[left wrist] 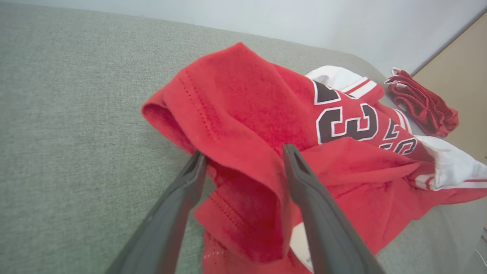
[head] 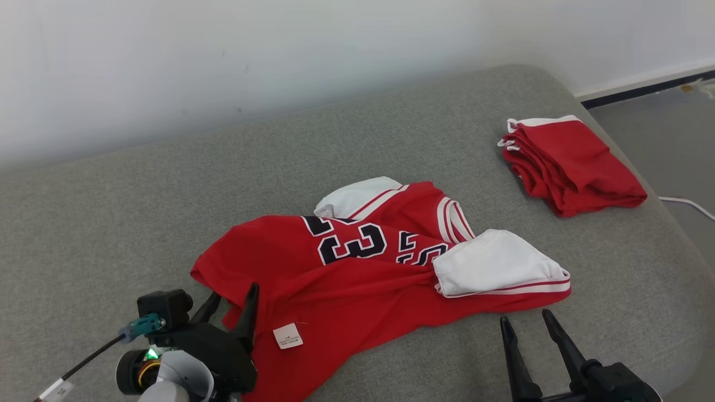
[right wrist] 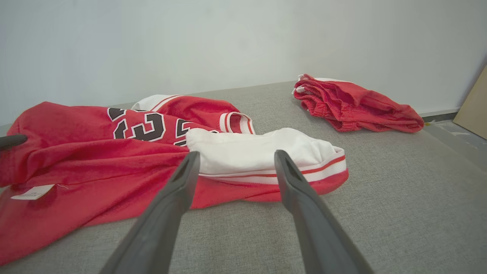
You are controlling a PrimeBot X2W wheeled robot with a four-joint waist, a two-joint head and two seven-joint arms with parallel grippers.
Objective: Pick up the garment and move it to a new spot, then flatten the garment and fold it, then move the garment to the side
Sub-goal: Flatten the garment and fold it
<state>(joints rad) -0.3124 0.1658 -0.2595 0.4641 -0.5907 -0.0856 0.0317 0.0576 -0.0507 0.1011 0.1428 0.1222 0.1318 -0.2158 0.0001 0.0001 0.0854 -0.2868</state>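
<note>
One crumpled red-and-white fabric jersey (head: 346, 285), folds partly hiding its black numerals (head: 352, 243); one folded red cloth bundle (head: 575, 164). Left gripper (head: 234, 298) gaping astride the jersey; right gripper (head: 526, 319) gaping, empty.

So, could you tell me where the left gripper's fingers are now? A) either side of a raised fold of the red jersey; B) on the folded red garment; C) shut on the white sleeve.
A: the left gripper stands open, with a raised fold of the red jersey between its two fingers near the hem.

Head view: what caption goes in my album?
Left claw open at the edge of a crumpled red jersey, right claw open nearby, grey cushion beneath.
</note>
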